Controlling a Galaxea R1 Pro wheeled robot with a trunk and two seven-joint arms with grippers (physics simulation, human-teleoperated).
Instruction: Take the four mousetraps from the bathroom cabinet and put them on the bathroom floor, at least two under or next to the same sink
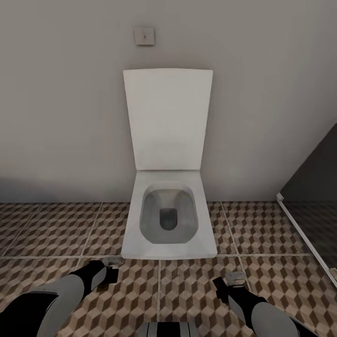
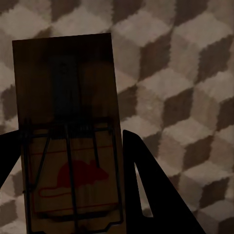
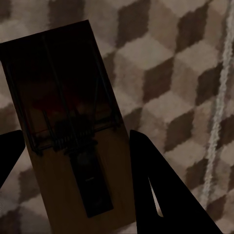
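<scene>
Mousetraps (image 2: 68,141) (image 3: 73,131) clamped between fingers, one per gripper (image 1: 112,267) (image 1: 232,279), above bathroom floor (image 1: 281,224)

You have brown, beige and cream cube-patterned tiles with pale grey grout on the bathroom floor (image 1: 56,224), and a plain white toilet (image 1: 168,220) against a grey wall (image 1: 61,93). Each tan mousetrap (image 2: 68,146) carries dark wire; the left one shows a red mouse print.

Bathroom corner with a wall-hung toilet (image 1: 168,215).
Lid raised against a plain grey wall (image 1: 61,117); dark glass panel (image 1: 313,196) at right.
</scene>
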